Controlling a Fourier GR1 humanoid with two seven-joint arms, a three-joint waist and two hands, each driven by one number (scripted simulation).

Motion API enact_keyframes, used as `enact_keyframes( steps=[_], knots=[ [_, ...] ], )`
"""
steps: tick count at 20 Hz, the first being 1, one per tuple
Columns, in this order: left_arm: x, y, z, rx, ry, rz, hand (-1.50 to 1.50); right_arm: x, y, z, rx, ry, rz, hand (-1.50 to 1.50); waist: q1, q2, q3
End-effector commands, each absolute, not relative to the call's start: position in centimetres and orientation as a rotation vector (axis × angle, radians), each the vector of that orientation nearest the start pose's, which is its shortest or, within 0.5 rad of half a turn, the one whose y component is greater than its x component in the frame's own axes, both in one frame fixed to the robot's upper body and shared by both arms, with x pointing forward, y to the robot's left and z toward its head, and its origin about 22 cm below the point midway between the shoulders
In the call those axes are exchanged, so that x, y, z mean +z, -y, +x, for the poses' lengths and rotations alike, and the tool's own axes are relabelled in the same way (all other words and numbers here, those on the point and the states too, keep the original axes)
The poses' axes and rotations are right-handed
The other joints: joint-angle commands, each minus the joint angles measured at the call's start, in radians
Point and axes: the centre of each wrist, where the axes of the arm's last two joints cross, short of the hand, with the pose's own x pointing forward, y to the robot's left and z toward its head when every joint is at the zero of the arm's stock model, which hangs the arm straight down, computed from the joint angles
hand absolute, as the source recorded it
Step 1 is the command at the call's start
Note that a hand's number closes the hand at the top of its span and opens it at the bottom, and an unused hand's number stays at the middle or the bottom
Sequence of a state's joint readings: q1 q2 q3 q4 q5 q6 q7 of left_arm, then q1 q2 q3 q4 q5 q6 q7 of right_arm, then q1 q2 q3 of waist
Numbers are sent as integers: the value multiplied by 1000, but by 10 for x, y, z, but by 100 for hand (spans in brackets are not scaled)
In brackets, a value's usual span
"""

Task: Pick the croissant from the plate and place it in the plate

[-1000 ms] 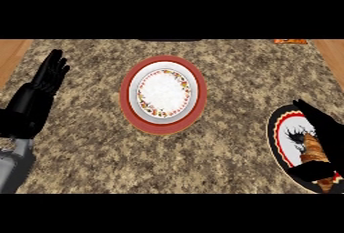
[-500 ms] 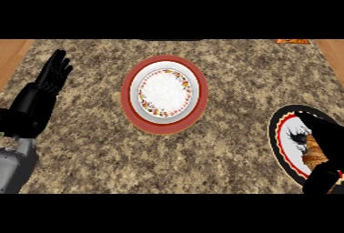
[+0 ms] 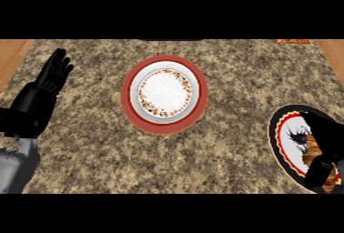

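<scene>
A black-rimmed plate (image 3: 280,136) lies at the right edge of the counter. On it sits a brown croissant (image 3: 314,150), mostly hidden by my right hand (image 3: 326,136), whose dark fingers curl over and around it. A red-rimmed plate (image 3: 164,93) with a white centre and a flowered border lies in the middle of the counter, with nothing on it. My left hand (image 3: 40,98) rests open at the left edge, fingers straight and pointing up, far from both plates.
The speckled stone counter (image 3: 228,154) is bordered by wooden strips at the far left and right. A small orange object (image 3: 293,41) peeks in at the top right edge.
My right hand has slid down and right over the black-rimmed plate and closed more over the croissant. The left hand has not moved.
</scene>
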State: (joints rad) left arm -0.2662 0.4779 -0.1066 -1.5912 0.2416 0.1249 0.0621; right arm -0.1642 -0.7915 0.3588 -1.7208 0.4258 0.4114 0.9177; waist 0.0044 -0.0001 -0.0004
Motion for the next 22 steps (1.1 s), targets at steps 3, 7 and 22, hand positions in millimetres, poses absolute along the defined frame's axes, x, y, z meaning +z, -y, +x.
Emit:
enact_keyframes(
  steps=[3, 7, 22],
  knots=[
    [107, -287, 307, -239, 1752, 151, 0, 85, 295, 263, 1115, 385, -993, -150, -7, 1, 0],
    [107, -282, 288, -238, 1746, 137, 0, 67, 318, 263, 1107, 390, -969, -150, -3, -1, 1],
    [97, -291, 308, -236, 1728, 131, 0, 16, 341, 251, 1139, 274, -992, -150, -8, 1, 0]
  ],
)
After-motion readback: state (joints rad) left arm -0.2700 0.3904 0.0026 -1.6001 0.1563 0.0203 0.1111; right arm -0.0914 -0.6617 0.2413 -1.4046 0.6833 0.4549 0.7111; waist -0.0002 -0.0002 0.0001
